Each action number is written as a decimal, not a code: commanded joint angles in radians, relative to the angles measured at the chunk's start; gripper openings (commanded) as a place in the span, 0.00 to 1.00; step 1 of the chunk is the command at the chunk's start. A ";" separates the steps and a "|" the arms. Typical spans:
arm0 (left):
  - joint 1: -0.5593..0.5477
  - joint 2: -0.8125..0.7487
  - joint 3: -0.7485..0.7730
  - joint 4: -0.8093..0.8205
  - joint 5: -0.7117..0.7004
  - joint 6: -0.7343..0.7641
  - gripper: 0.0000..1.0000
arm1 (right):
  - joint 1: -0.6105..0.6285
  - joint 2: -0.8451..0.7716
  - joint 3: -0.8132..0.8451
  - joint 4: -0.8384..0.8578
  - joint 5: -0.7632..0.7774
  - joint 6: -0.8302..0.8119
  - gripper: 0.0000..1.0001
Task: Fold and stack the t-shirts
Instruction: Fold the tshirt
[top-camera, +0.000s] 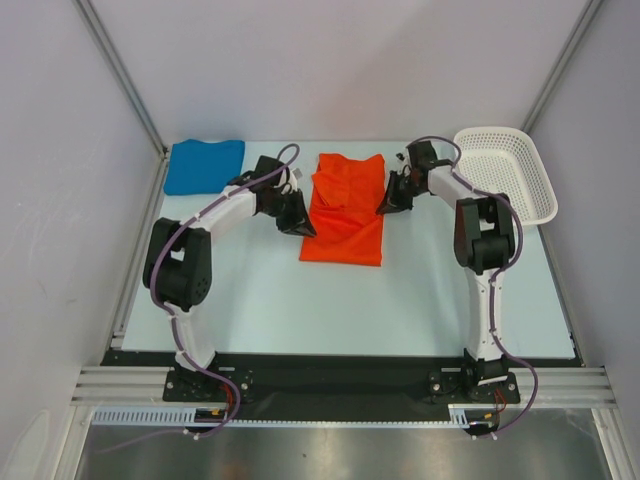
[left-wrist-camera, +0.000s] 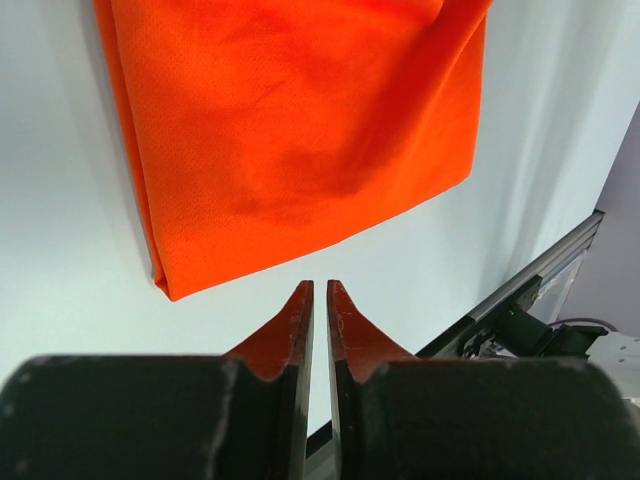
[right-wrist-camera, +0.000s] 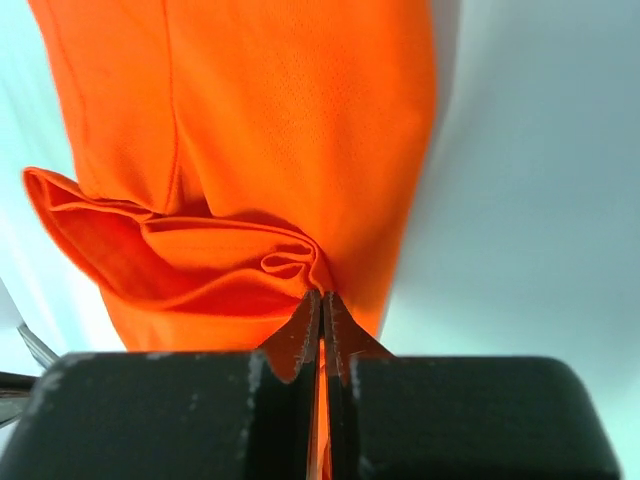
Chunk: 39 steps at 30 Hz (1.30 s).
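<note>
The orange-red t-shirt (top-camera: 343, 212) lies partly folded at the middle of the table (top-camera: 330, 300), its far part creased and doubled over. The blue t-shirt (top-camera: 204, 165) sits folded in the far left corner, and both are outside the white perforated basket (top-camera: 505, 170) I see at the far right. My right gripper (right-wrist-camera: 322, 297) is clamped on a bunched fold at the orange-red t-shirt's right edge, while my left gripper (left-wrist-camera: 320, 290) is all but closed on nothing, just beside its left edge.
</note>
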 joint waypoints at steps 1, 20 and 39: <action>0.004 -0.022 0.041 0.056 0.034 -0.040 0.13 | -0.015 -0.109 -0.020 0.075 0.017 0.044 0.01; -0.005 0.161 0.112 0.276 0.067 -0.152 0.14 | 0.025 -0.184 0.002 -0.046 0.150 -0.069 0.55; 0.017 0.569 0.555 0.256 0.047 -0.197 0.14 | 0.109 -0.290 -0.287 0.103 -0.084 0.009 0.28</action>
